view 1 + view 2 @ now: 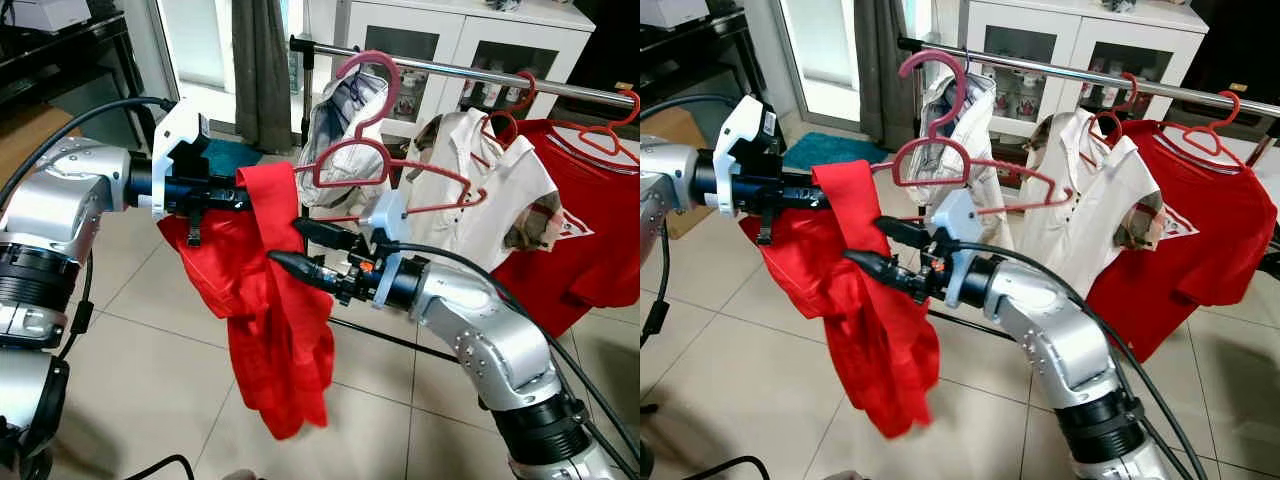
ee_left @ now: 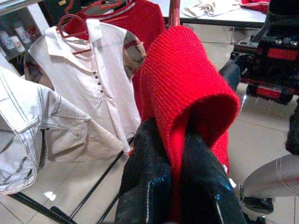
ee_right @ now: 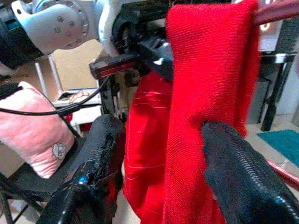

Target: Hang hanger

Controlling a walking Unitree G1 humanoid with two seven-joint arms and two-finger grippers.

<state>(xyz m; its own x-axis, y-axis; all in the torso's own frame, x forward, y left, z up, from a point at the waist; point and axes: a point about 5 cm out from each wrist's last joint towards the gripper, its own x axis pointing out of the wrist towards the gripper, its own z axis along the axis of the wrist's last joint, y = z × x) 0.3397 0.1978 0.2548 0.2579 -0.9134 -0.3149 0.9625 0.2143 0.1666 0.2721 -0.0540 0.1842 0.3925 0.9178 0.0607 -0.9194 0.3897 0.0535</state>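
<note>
— Arms first: what is the left one doing?

— It reaches out flat. The left end effector [image 1: 262,190] has its fingers squeezed tight on a red cloth [image 1: 275,320], which hangs down toward the tile floor [image 1: 130,370].

— And the right arm?

— It bends at the elbow and points back to the left. The right end effector [image 1: 288,245] is open, one finger on each side of the cloth.

— Where is the hanger?

— The pink hanger [image 1: 362,160] is up beside the rail [image 1: 560,88], near a white shirt [image 1: 480,190].
</note>
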